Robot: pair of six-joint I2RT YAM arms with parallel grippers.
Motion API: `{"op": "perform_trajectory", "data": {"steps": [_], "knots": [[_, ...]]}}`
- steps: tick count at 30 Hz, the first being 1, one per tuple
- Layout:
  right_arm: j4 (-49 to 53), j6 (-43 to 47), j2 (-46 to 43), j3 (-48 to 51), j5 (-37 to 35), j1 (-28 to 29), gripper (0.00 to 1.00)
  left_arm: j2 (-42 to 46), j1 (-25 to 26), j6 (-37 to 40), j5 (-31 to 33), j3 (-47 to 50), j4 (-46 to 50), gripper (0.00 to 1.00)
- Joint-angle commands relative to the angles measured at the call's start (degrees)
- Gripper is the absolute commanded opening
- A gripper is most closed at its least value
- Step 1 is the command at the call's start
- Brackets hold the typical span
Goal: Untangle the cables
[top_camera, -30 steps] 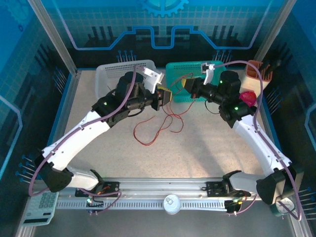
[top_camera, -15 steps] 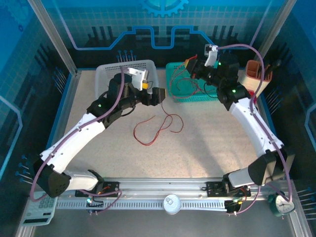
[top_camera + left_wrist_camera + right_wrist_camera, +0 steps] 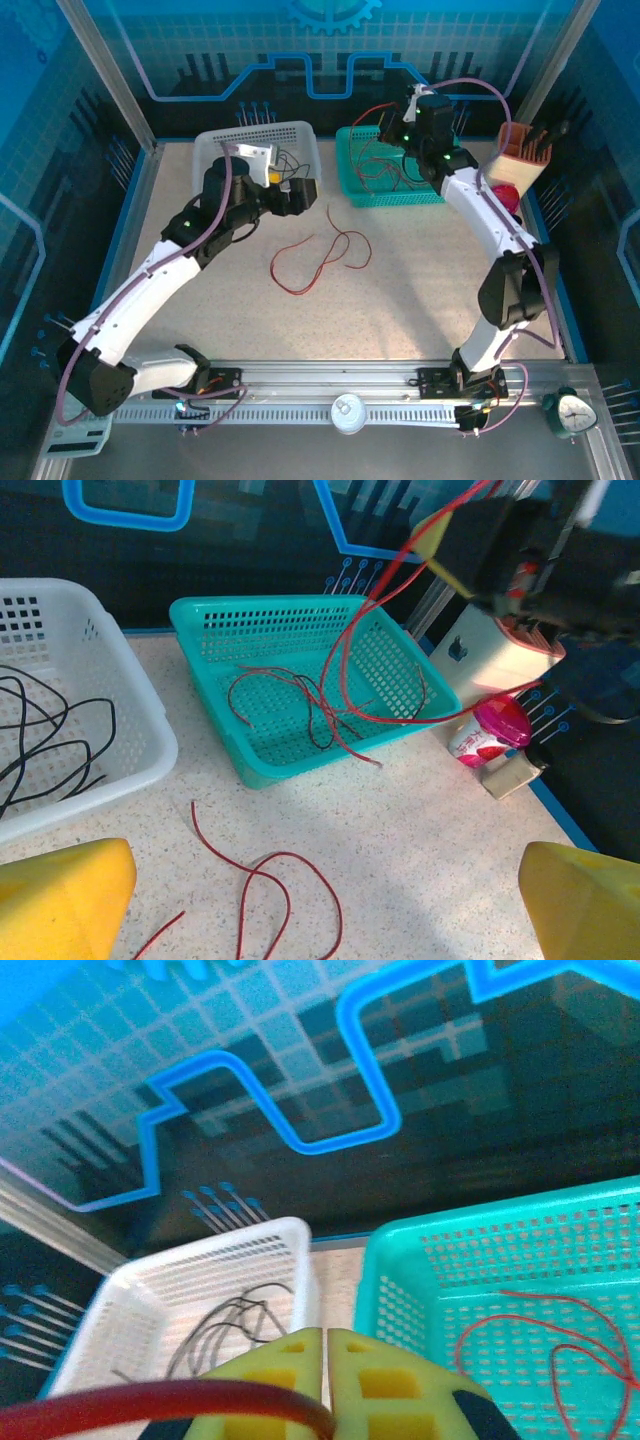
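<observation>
A loose red cable (image 3: 296, 291) lies in loops on the table; the left wrist view has it just ahead (image 3: 289, 854). My left gripper (image 3: 306, 194) hovers open behind it, near the white basket, yellow fingers (image 3: 62, 902) wide apart around nothing (image 3: 320, 920). My right gripper (image 3: 397, 125) is raised over the teal basket (image 3: 352, 180), shut on another red cable (image 3: 150, 1402) that hangs down into that basket (image 3: 385, 585). Its yellow pads (image 3: 290, 1365) are pressed together (image 3: 327, 1360). More red cables (image 3: 300, 695) lie inside the teal basket. Black cables (image 3: 50, 740) lie in the white basket (image 3: 215, 145).
A pink-lidded container (image 3: 503, 197) and a brown holder (image 3: 523, 150) stand right of the teal basket. Blue walls fence the table. A clock (image 3: 570, 412) and a white round lid (image 3: 348, 412) sit by the front rail.
My left gripper opened and drew back left toward the white basket. My right gripper sank a little and swung back over the teal basket, carrying its red cable away from the one on the table.
</observation>
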State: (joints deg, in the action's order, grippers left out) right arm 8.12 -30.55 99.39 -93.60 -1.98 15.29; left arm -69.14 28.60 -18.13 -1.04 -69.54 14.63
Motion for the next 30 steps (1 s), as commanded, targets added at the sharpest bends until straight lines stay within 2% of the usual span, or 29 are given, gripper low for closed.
{"op": "perform_trajectory", "data": {"steps": [1, 10, 17, 23, 25, 30], "knots": [[0.0, 3.2, 3.6, -4.6, -5.9, -1.8, 0.0, 2.4, -0.2, -1.2, 0.1, 1.4, -0.8, 0.99], [2.1, 10.3, 13.7, -14.0, -15.2, -3.0, 0.0, 5.2, -0.3, -1.9, -0.9, 2.7, -0.5, 0.99], [7.9, 14.3, 23.1, -23.9, -18.7, -5.0, 0.0, 6.3, -0.3, -2.4, -2.4, 3.2, 0.4, 0.99], [10.7, 13.8, 28.7, -26.3, -15.7, -5.0, 0.0, 7.0, -0.2, -3.1, -2.9, 4.1, -0.5, 0.99], [12.1, 14.0, 30.5, -26.7, -14.0, -4.7, 0.04, 6.8, -0.3, -3.2, -3.1, 3.8, -0.2, 0.99], [9.6, 12.8, 29.7, -19.6, -11.0, -4.8, 0.08, 7.2, -0.2, -3.4, -3.3, 3.6, 0.3, 0.99]]}}
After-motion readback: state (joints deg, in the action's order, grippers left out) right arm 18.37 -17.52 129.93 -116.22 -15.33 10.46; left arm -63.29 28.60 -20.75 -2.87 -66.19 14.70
